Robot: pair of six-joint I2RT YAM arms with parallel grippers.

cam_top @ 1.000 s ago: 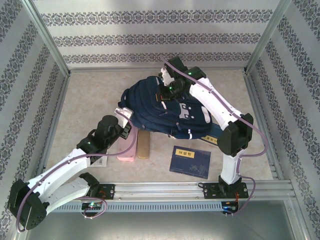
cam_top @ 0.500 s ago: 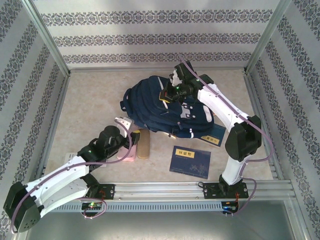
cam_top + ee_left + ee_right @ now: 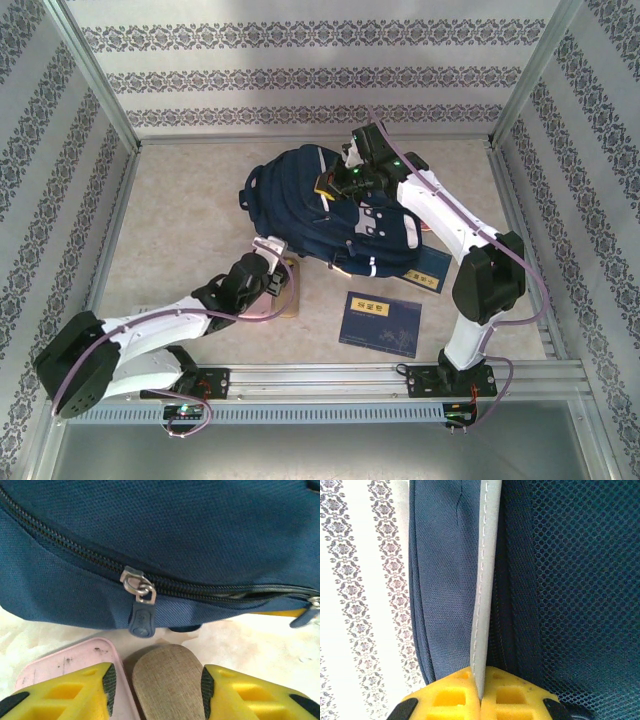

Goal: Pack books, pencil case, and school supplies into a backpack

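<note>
Your right gripper (image 3: 481,692) pinches a grey strip (image 3: 485,580) on the backpack (image 3: 200,545). Just beside the backpack, your left gripper (image 3: 155,680) hovers above the tan case (image 3: 167,685), unclenched.

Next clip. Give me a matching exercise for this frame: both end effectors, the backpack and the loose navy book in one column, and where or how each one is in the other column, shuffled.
1. left end effector
2. right end effector
3. backpack
4. loose navy book

A. lying flat on the table by the right arm's base
B. shut on a grey trim strip
C. mid-table, its edge over a second navy book
D. open, hovering above the tan pencil case

Pairs: 1-D, 2-B, 3-C, 4-A
</note>
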